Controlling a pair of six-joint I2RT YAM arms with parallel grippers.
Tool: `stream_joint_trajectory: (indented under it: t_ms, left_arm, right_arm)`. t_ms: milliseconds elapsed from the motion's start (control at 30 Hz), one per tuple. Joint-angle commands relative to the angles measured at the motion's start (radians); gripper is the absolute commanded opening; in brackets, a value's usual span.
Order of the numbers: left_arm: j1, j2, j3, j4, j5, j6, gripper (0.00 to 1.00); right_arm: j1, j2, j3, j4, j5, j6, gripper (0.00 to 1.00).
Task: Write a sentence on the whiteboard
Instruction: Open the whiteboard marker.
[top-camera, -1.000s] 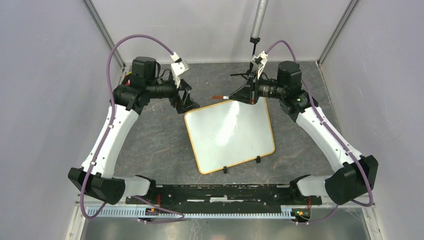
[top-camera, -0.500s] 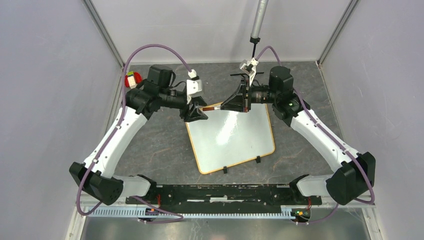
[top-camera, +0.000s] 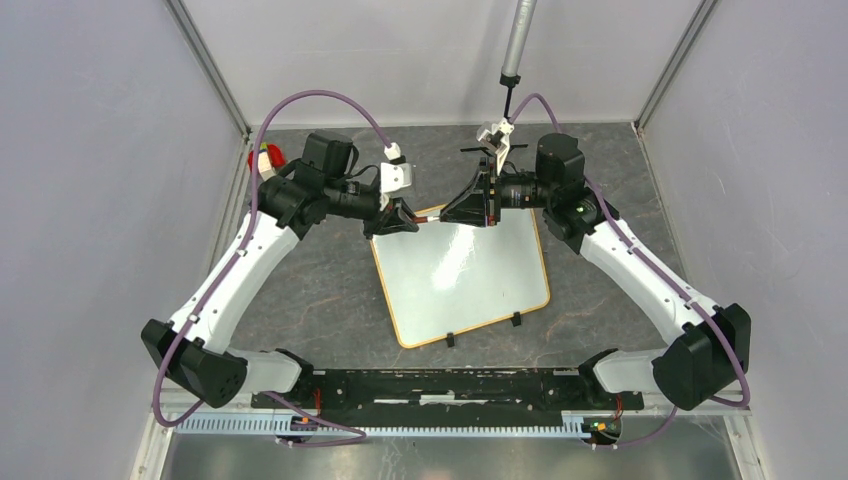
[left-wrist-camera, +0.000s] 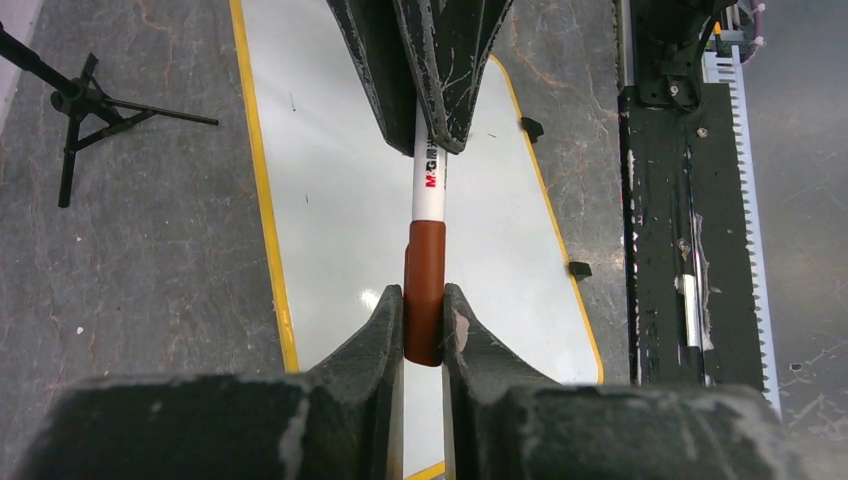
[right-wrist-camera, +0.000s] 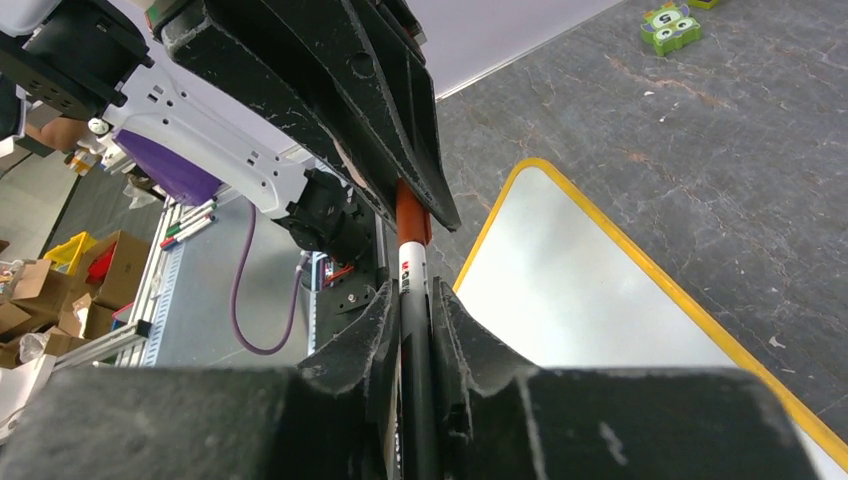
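Note:
The whiteboard (top-camera: 460, 275) lies flat on the dark table, white with an orange-tan frame, and the sentence does not show on it. Above its far edge a marker (top-camera: 431, 218) hangs level between both grippers. My left gripper (left-wrist-camera: 424, 300) is shut on the marker's dark red cap (left-wrist-camera: 425, 255). My right gripper (right-wrist-camera: 413, 300) is shut on the marker's barrel (right-wrist-camera: 412, 262). In the top view the left gripper (top-camera: 408, 222) and right gripper (top-camera: 450, 214) face each other tip to tip. The board (left-wrist-camera: 330, 200) lies below the pen.
A small black tripod stand (top-camera: 490, 150) sits behind the right gripper. A colourful toy block (top-camera: 264, 158) lies at the far left by the left arm. A metal pole (top-camera: 518, 40) hangs at the back. A black rail (top-camera: 440, 385) runs along the near edge.
The left arm swung right to the marker's end and its jaws went from wide open to shut on the cap. The right gripper, holding the marker, shifted slightly left.

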Motion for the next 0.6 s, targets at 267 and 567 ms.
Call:
stream_joint_trajectory:
  t_ms: [267,567]
  left_arm:
    - [-0.002,0.016,0.044,0.086,-0.028,-0.082,0.03]
    - [0.012,0.005,0.032,0.051,-0.072,-0.062,0.02]
  right_arm:
    - [0.008,0.001,0.021,-0.012,-0.018,-0.027,0.19]
    - [-0.006,0.01,0.065,-0.068,-0.02,-0.057,0.0]
